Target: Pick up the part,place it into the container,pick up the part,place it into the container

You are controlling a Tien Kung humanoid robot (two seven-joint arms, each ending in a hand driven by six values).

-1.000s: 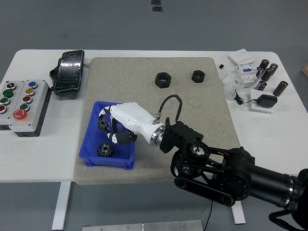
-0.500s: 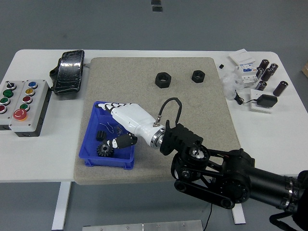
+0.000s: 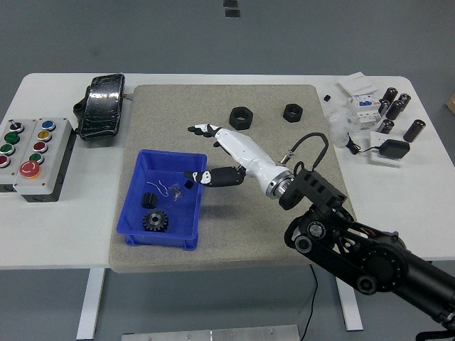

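Head view showed the right hand's fingers (image 3: 201, 130) spread wide, holding nothing, beside the blue bin (image 3: 135, 206). Two gears (image 3: 153, 221) lay inside it. Two black nuts (image 3: 241, 117) waited on the mat (image 3: 213, 99), perhaps next.

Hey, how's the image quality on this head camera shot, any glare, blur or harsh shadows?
Head view: lighting is even and soft. The right hand casts only a faint shadow on the beige mat. The black pouch shows glossy glare. The gears in the blue bin are sharp. The hand's fingertips look slightly soft. The table edges bow a little.
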